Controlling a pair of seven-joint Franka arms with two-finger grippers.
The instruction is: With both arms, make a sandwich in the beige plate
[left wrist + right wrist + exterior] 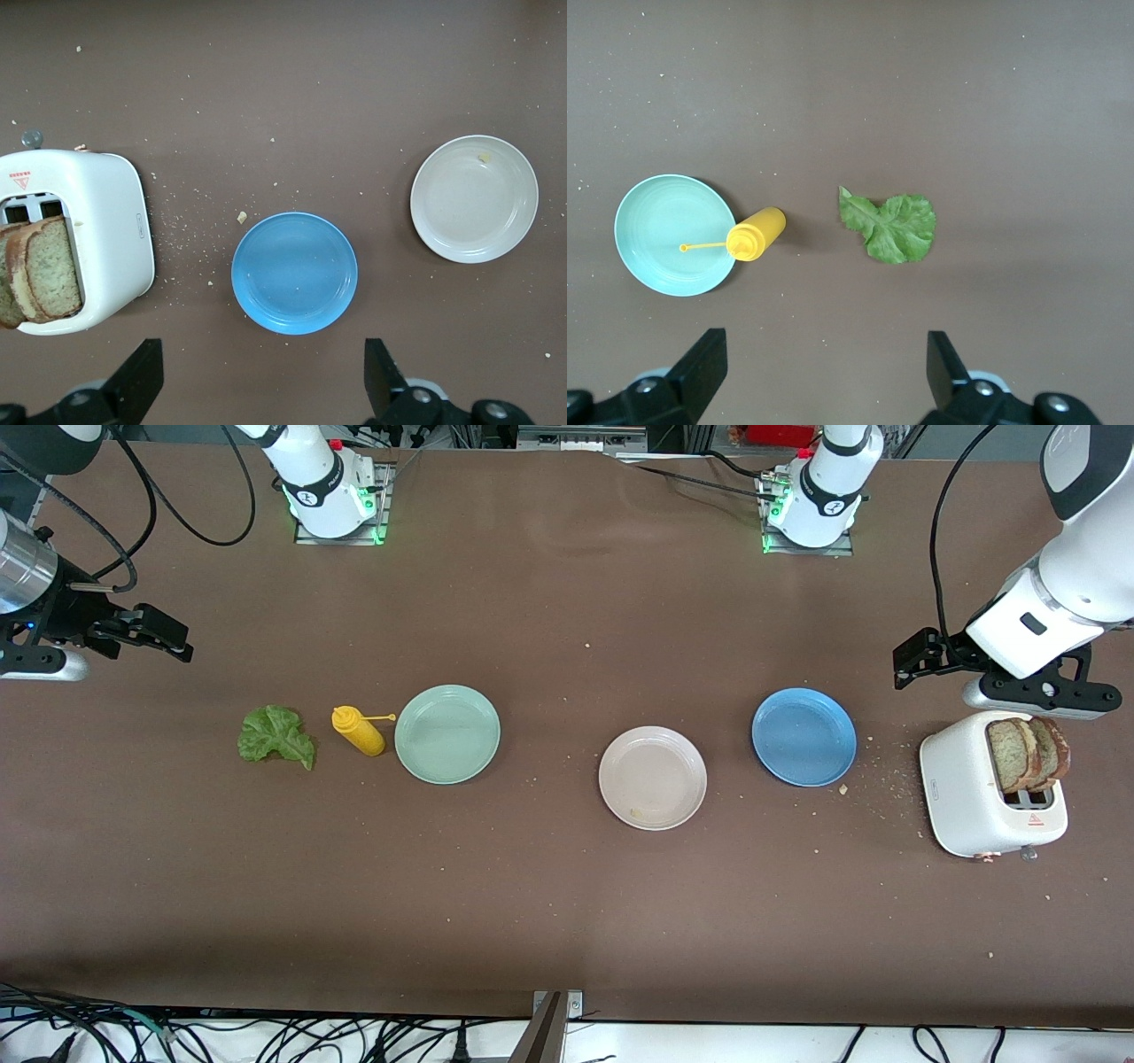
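The right pincer [164, 638] hangs spread wide over bare counter [532, 903] above the lettuce leaf [275, 736]. Then come the yellow bottle [359, 731], mint-green plate [447, 734], empty beige plate [653, 778] and blue plate [803, 736]. Two bread slices [1028, 753] stand in the white toaster [983, 806], the left pincer [917, 660] wide open above it

**Brown table, one row of items**

I see the brown table [567, 903] carrying a lettuce leaf [275, 736], a yellow bottle [358, 731] at its 3 o'clock, then mint-green plate [447, 734], beige plate [653, 778], blue plate [803, 736], white toaster [990, 797] and scattered crumbs [890, 784].
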